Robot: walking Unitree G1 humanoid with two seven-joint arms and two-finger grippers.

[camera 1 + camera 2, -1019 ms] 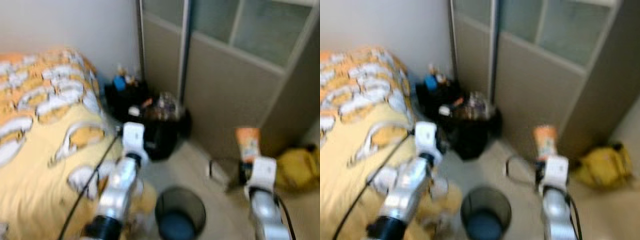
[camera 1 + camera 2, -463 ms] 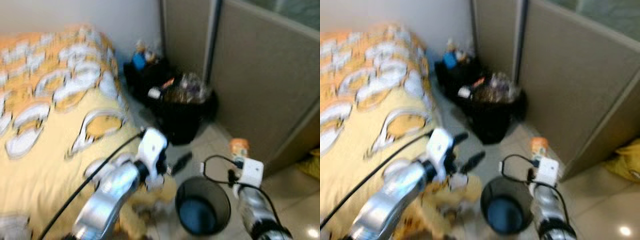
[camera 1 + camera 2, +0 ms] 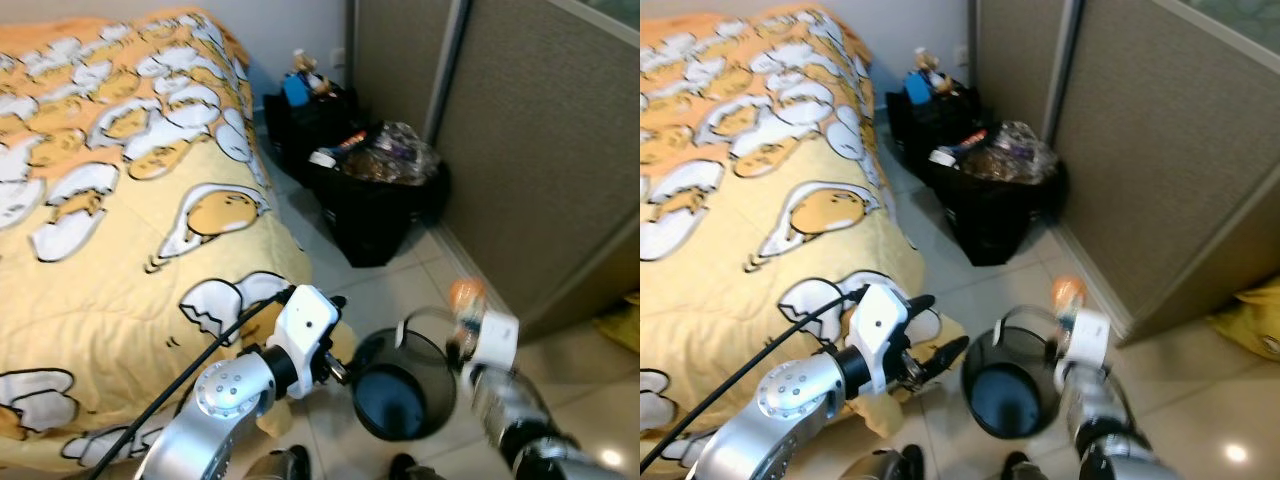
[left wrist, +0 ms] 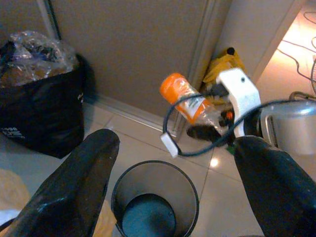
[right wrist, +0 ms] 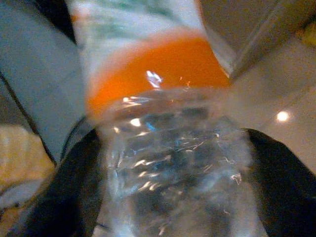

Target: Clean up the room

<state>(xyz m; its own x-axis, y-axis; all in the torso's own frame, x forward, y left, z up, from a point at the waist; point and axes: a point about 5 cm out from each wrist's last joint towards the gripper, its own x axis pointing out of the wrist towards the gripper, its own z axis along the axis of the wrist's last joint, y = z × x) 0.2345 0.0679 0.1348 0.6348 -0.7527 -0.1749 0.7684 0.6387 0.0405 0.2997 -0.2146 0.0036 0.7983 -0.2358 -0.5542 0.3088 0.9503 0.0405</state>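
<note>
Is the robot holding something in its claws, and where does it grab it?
Yes. The right gripper pinches a plastic bottle by its clear lower body, orange end up, beside the bin. The left gripper is open and holds nothing.

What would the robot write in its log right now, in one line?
right gripper: holds orange-labelled bottle beside bin | left gripper: open, empty | bottle not dropped yet

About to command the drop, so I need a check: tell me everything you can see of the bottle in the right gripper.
The bottle is clear, crinkled plastic with an orange end and a pale printed label band next to it. It looks empty. The right gripper is shut on its clear part, a black finger on either side. It is tilted, orange end up and pointing away from the robot, held in the air near the far rim of the round black bin, which stands open on the tiled floor. Nothing else touches it.
</note>
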